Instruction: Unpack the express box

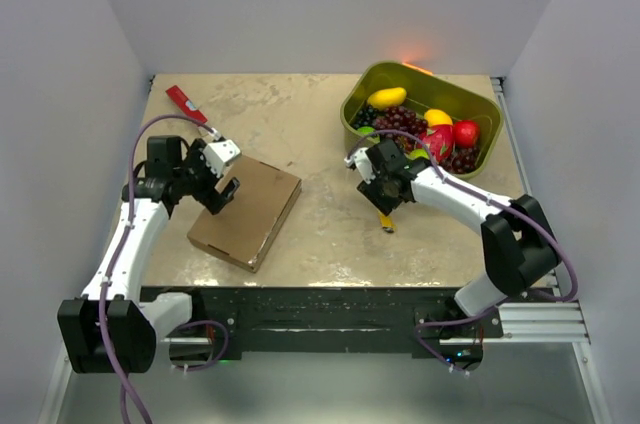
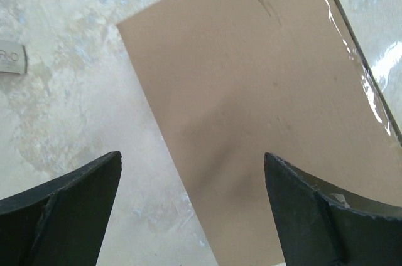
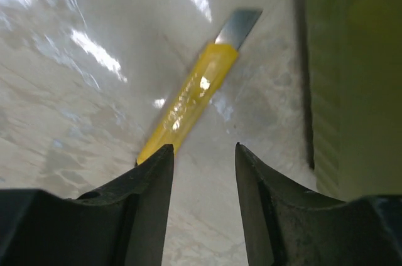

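The express box is a flat brown cardboard mailer, closed, lying left of centre on the table. In the left wrist view its lid fills the middle, with clear tape along its right edge. My left gripper is open just above the box's left edge, one finger over the table, one over the lid. My right gripper is open and empty over the table. A yellow utility knife with its blade out lies just past my right gripper's fingertips; its end shows in the top view.
An olive-green tub of fruit stands at the back right; its wall is close on the right of my right gripper. A small red packet lies at the back left. A white label lies on the table.
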`<state>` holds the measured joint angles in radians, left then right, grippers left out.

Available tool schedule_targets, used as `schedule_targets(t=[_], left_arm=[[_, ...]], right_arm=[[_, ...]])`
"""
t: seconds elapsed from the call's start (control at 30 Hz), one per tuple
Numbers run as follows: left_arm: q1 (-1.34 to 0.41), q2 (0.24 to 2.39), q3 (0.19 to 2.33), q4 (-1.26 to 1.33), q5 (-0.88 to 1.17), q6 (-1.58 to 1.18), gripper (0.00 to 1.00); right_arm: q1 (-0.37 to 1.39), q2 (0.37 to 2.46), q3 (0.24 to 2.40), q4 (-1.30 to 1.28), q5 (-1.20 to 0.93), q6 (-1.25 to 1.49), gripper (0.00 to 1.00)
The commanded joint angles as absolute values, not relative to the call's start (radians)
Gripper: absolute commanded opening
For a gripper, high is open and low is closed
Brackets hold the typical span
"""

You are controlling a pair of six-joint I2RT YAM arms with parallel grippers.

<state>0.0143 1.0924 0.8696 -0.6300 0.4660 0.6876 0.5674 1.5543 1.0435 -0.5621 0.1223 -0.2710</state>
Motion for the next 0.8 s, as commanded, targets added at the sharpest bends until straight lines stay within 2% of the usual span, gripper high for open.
schedule_targets(t=[0.0, 0.4, 0.77], left_arm=[[-0.02, 1.092, 0.914, -0.551, 0.5, 0.578, 1.0], [-0.044, 1.078, 0.884, -0.54, 0.508, 0.491, 0.99], [-0.051, 1.097, 0.89, -0.512, 0.512, 0.451, 0.99]], right_arm=[[0.575, 1.56, 0.988, -0.56, 0.166, -0.336, 0.5], [0.568, 1.609, 0.995, -0.546, 0.023, -0.307, 0.54], [0.563, 1.657, 0.992, -0.529, 0.008, -0.278, 0.56]])
